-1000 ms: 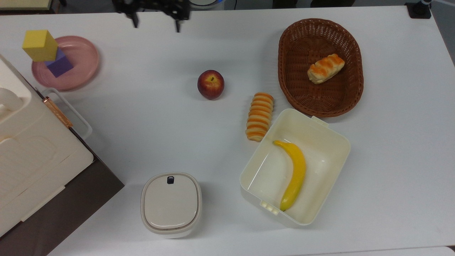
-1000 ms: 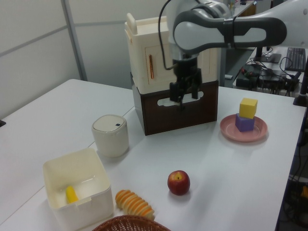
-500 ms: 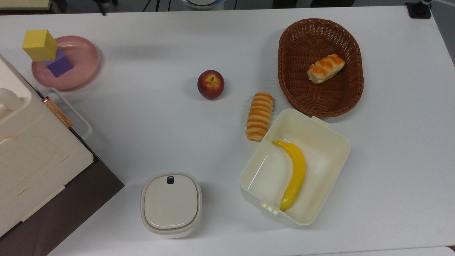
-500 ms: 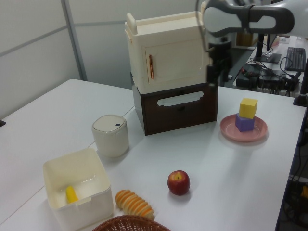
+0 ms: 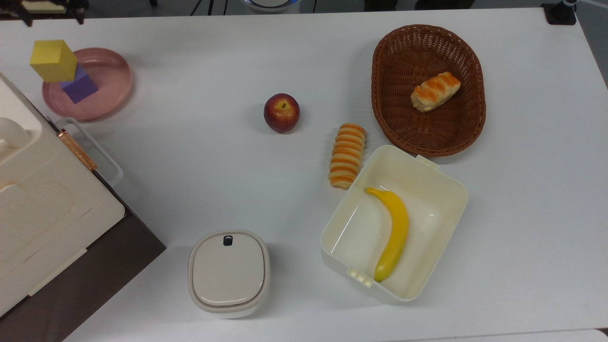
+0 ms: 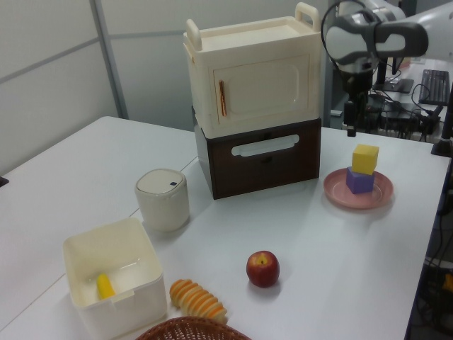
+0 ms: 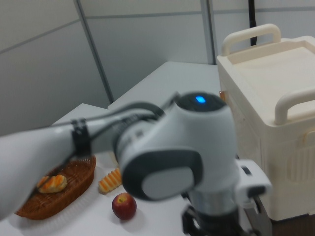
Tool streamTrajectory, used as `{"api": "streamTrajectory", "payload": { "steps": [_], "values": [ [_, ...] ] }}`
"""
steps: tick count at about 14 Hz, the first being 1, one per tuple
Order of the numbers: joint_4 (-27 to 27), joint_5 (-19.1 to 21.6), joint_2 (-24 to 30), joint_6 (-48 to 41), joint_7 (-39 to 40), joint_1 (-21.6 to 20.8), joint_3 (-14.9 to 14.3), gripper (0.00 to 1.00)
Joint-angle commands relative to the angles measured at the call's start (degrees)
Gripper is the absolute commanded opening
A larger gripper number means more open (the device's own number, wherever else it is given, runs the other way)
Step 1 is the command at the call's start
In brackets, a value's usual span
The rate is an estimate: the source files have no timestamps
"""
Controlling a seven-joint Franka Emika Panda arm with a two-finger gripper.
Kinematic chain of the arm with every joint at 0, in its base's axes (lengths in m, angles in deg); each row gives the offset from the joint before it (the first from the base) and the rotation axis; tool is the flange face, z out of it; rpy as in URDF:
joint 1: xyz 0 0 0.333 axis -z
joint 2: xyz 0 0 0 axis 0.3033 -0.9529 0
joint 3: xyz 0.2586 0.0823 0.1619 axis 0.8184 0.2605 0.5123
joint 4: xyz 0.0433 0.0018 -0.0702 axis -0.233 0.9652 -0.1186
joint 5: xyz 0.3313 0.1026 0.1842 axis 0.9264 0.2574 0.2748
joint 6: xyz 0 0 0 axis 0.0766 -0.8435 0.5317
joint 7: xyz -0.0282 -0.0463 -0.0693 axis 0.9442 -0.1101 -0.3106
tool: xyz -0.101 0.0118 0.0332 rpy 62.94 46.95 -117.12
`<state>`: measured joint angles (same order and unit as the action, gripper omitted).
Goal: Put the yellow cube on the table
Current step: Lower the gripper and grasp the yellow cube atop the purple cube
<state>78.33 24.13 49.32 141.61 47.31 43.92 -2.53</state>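
Top view first: we see the yellow cube (image 5: 53, 59) stacked on a purple cube (image 5: 79, 86), both sitting in a pink plate (image 5: 111, 78) near the top view's left edge, on the table (image 5: 199, 156). In the left view the same stack stands toward the right, the yellow cube (image 6: 365, 159) resting squarely on the purple cube (image 6: 359, 180) in the plate (image 6: 380, 195). We find the gripper (image 6: 351, 117) in the left view hanging from the arm (image 6: 371, 39) above and slightly to the left view's left of the yellow cube, clear of it and touching nothing (whether its fingers are spread or closed, we cannot tell). Just beside the plate, on the left view's left, stands a cream box (image 6: 251, 74) on a brown drawer unit (image 6: 262, 159). Elsewhere on the table in the top view we see an apple (image 5: 281, 112), a striped bread roll (image 5: 347, 155), a wicker basket (image 5: 394, 109) holding another roll (image 5: 435, 91), an open tub (image 5: 446, 190) with a banana (image 5: 393, 232) inside, and a lidded container (image 5: 228, 273). In the right view the arm (image 7: 172, 157) looms close in front of the box (image 7: 275, 123).
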Motion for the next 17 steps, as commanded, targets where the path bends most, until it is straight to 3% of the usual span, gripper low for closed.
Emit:
{"api": "streamTrajectory", "payload": {
  "steps": [1,5,13,15,17],
  "values": [
    [2.7,-4.5,-2.2,5.8,5.5,3.3,0.4,1.0],
    [2.8,-6.2,-5.5,7.7,6.4,4.5,0.5,1.0],
    [6.5,-6.0,-6.9,13.1,6.3,4.3,0.6,1.0],
    [6.6,-6.0,-7.0,13.5,6.4,4.4,0.6,0.79],
    [6.5,-6.0,-6.8,13.1,6.4,4.4,0.6,0.67]
  ]
}}
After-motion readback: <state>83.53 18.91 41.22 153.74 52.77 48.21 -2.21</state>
